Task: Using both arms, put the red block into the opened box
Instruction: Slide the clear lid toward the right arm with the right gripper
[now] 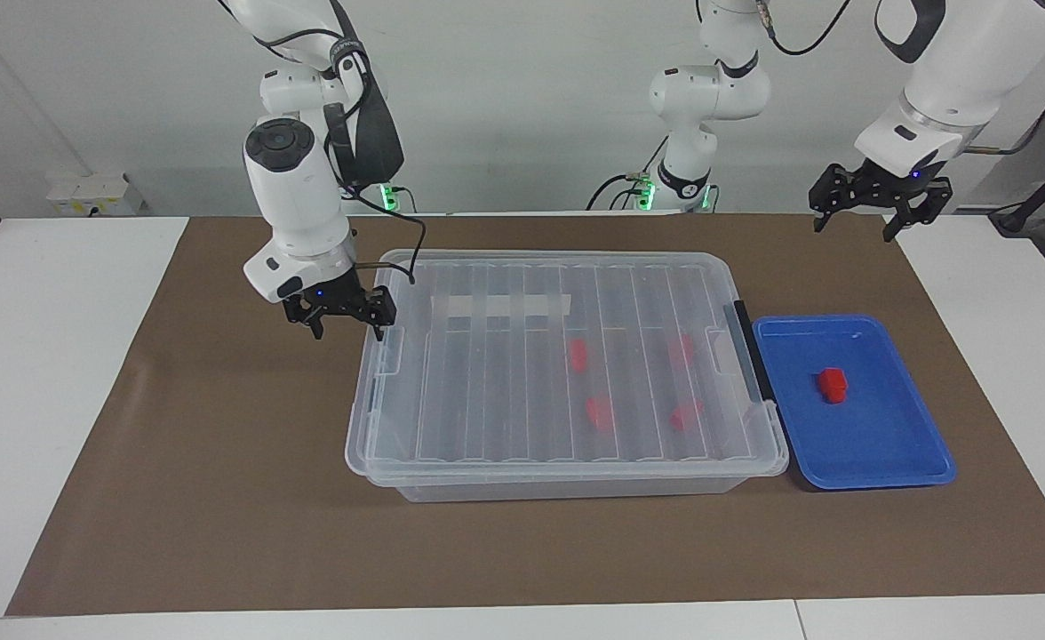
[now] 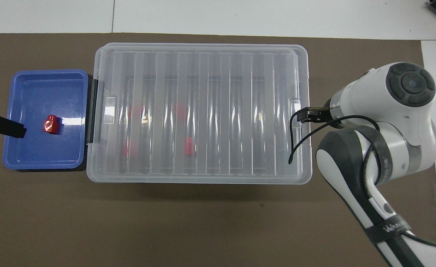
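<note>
We're at the opening step: our right hand [image 1: 340,313] hangs spread at the box [image 1: 567,373] latch, left hand [image 1: 878,203] spread, waiting. Red block [image 1: 833,384] sits in the tray [image 1: 896,453] beside the box. Next, grip that latch.

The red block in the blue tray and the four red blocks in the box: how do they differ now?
The red block lies uncovered in the blue tray, beside the box at the left arm's end; the four red blocks lie inside the box, under its closed clear lid. The tray block looks bright and sharp; the boxed ones look pale and hazy through the lid. All are small and red.
</note>
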